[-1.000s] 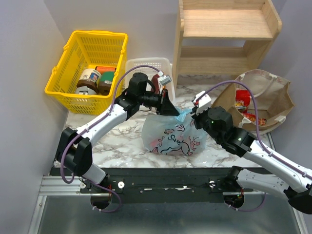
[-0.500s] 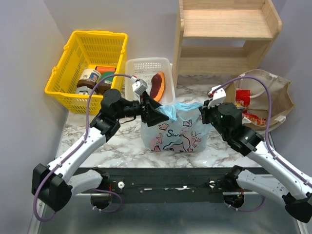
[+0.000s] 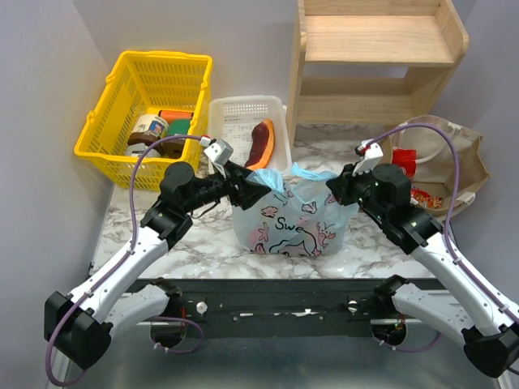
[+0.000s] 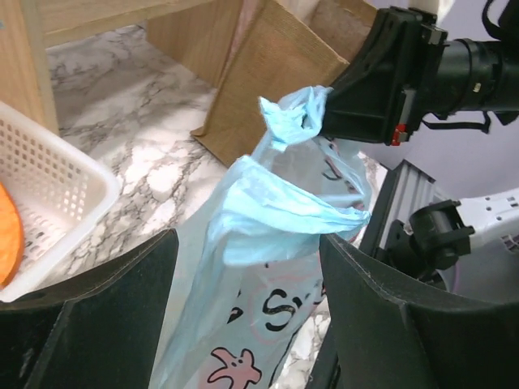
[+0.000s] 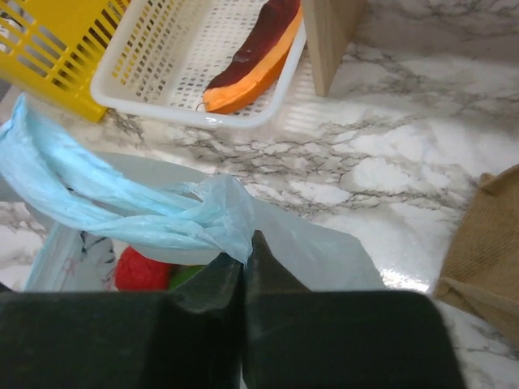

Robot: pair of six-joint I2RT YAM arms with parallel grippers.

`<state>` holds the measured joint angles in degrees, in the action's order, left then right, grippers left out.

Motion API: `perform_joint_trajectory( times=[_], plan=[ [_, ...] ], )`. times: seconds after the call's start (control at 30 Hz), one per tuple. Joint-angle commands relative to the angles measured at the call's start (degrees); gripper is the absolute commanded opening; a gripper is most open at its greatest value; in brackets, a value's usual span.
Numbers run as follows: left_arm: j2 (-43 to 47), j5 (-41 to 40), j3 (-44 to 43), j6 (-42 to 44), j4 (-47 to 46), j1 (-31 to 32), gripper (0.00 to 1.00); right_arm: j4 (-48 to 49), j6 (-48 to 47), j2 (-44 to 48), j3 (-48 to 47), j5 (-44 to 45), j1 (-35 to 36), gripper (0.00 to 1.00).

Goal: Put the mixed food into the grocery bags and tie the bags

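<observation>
Standing crinkled and translucent at frame centre, the thin light-blue bag point(image 3: 288, 227) is being pinched at its twisted handle by the right gripper point(image 5: 243, 241), while the left gripper point(image 4: 247, 243) is hovering open-jawed at its left edge.

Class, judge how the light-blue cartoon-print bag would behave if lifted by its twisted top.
Probably floppy: the light-blue bag is thin, crumpled film. It would likely sag and swing, since the red and green produce sits low inside it.

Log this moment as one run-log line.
left gripper: open, at loose handle of blue bag | right gripper: shut on other handle | handles: not tied | stage: tying
</observation>
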<state>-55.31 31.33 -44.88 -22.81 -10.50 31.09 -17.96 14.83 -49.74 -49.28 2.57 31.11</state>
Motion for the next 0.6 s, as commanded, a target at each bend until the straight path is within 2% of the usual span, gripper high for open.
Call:
perform_joint_trajectory(
  times=[0.0,0.03,0.1,0.13,0.2,0.27,0.3,0.4,0.47,0.57],
  plan=[
    [2.4,-8.0,0.3,1.6,1.5,-0.3,0.83,-4.4,-1.3,1.0,-3.1,-2.3,-0.6,0.46],
    [2.9,-8.7,0.2,1.6,1.9,-0.3,0.89,-5.6,-2.5,1.6,-3.9,-3.2,-0.6,0.61],
    [4.6,-10.6,0.2,1.3,2.1,-0.6,0.95,-6.4,-6.5,3.1,-7.0,-8.4,-0.6,0.81],
    [5.2,-11.0,0.2,1.4,2.6,-0.8,0.98,-6.9,-7.9,3.6,-8.0,-10.1,-0.6,0.83],
    [6.8,-12.3,0.3,2.1,3.5,-0.9,0.99,-6.9,-11.8,5.1,-10.9,-14.2,-0.6,0.87],
    [8.5,-12.5,0.7,2.9,5.3,-0.9,0.99,-6.5,-14.5,5.6,-12.2,-17.2,-0.6,0.89],
    [8.9,-10.2,1.1,3.4,5.8,-0.9,0.99,-6.3,-19.2,5.8,-13.2,-18.5,-0.5,0.89],
    [9.8,-5.8,2.2,5.5,8.4,-0.9,0.94,-5.7,-25.1,4.6,-14.2,-23.1,-0.3,0.89],
    [10.5,-6.4,3.7,5.6,10.6,-0.2,0.89,-5.1,-26.6,2.2,-14.8,-24.5,0.2,0.87],
    [12.4,-11.1,5.8,5.9,15.0,0.4,0.87,-2.4,-27.5,-1.9,-14.8,-24.6,1.6,0.72]
  ],
)
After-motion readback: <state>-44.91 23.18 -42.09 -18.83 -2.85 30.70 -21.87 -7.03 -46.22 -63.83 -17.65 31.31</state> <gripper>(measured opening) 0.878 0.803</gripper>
